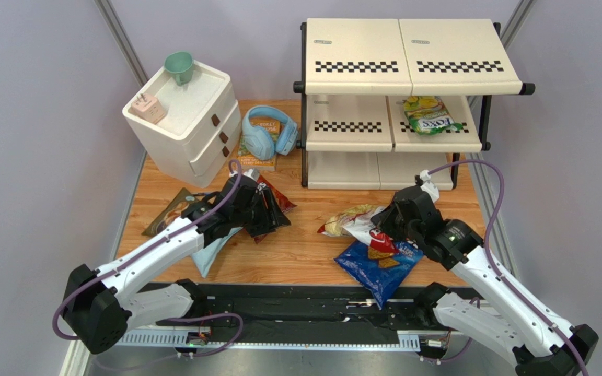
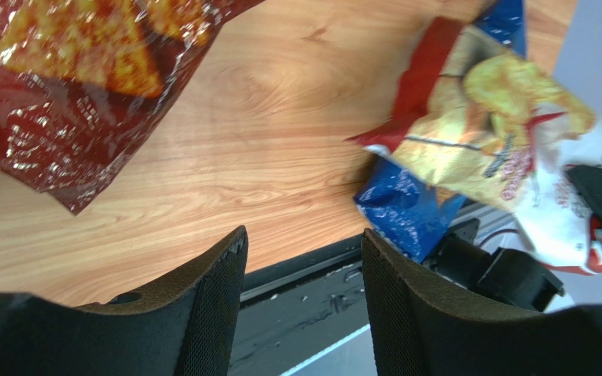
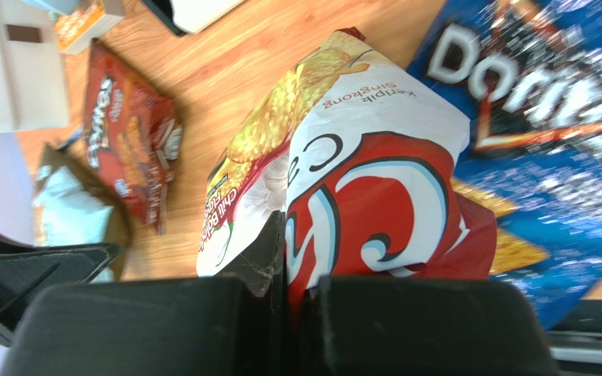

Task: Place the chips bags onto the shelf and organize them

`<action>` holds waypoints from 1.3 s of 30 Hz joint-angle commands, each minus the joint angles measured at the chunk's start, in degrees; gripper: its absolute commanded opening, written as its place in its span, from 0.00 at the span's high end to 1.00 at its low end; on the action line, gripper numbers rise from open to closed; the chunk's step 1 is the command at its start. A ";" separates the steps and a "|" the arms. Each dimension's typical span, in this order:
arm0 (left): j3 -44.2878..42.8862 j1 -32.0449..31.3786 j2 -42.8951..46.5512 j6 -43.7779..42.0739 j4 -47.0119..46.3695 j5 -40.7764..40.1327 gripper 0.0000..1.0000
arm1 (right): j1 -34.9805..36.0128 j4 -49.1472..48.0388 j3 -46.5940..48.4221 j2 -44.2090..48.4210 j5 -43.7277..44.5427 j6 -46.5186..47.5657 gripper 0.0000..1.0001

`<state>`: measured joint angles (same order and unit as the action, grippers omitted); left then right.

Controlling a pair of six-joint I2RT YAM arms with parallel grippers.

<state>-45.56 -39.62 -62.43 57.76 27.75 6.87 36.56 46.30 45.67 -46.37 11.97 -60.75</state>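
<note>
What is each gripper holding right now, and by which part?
Right gripper pinches the white-and-red bag by the edge at its red-logo end. Left gripper is open and empty.

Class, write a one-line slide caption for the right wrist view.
Right pincer shut on the white-and-red chips bag, overlapping the blue Doritos bag on the wooden table.

red bag (image 3: 126,133), blue bag (image 1: 375,268), shelf (image 1: 410,55) — cream, checkered

Five chips bags (image 1: 379,266), one shelf (image 1: 406,55), one cabinet (image 1: 190,125), one pair of headphones (image 1: 261,141), one book (image 1: 268,124), one cup (image 1: 179,66).
</note>
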 commanded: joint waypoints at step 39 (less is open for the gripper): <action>0.92 -12.06 -33.53 21.51 -46.56 12.47 0.25 | 1.33 -2.44 -20.79 10.16 -11.16 -9.56 1.00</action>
<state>-40.45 -50.92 -94.15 77.30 -15.18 22.76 37.47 47.03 26.72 -35.11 5.78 -69.47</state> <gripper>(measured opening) 0.759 0.014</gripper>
